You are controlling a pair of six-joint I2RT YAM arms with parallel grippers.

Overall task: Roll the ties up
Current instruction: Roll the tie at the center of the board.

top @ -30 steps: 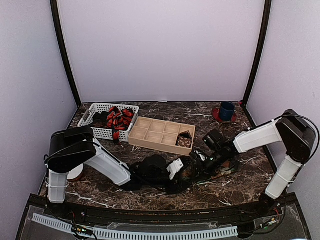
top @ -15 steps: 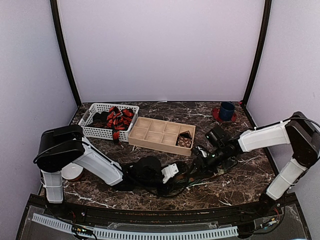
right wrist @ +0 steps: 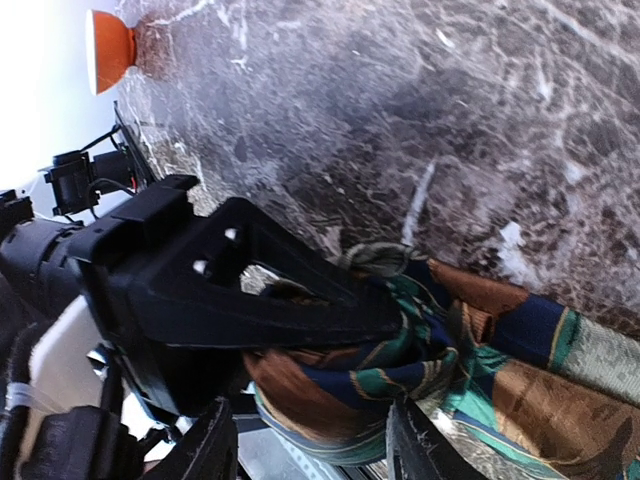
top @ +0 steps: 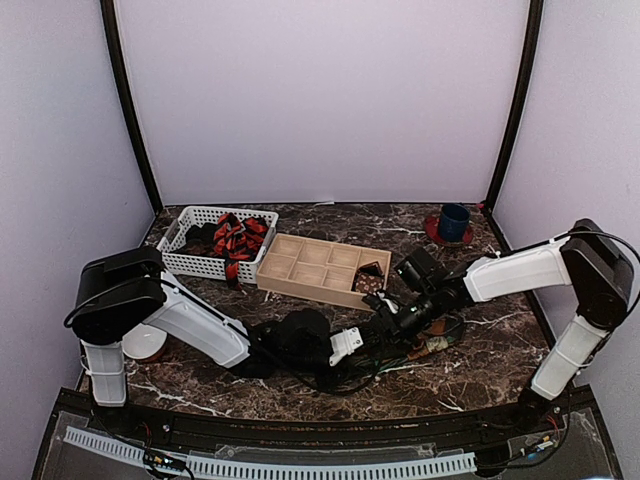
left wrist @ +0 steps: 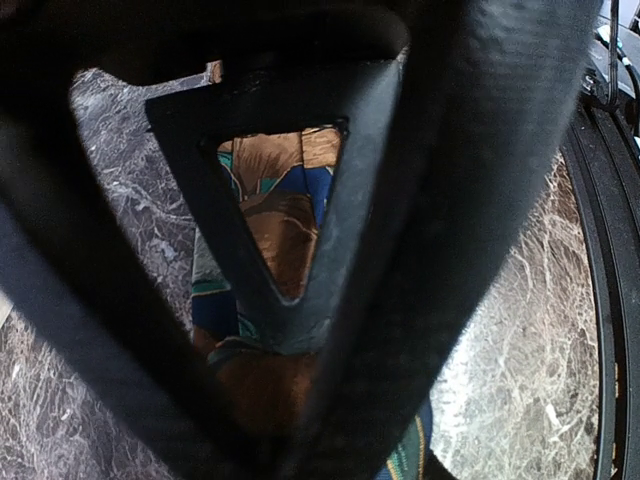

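Note:
A brown-orange tie point(right wrist: 500, 360) with green and blue patches lies on the marble table, one end wound into a roll. My left gripper point(left wrist: 290, 400) is shut on that roll, and the fabric point(left wrist: 280, 215) shows through its finger's triangular cut-out. In the right wrist view the left gripper's black finger point(right wrist: 260, 290) presses across the top of the roll. My right gripper point(right wrist: 310, 450) is open, its fingertips standing either side of the roll's end. From above, the left gripper point(top: 362, 338) and the right gripper point(top: 385, 322) meet at mid-table, and the tie's loose length point(top: 432, 347) trails right.
A white basket point(top: 190, 262) at the back left holds red-and-black striped ties point(top: 238, 236) and dark ones. Beside it a wooden compartment tray point(top: 300, 262) has a rolled brown dotted tie point(top: 370, 282) in its right corner. A blue cup point(top: 453, 222) stands at the back right.
My right gripper went from shut to open and shifted slightly left. The left jaws narrowed onto the tie's roll, and the left wrist moved a little.

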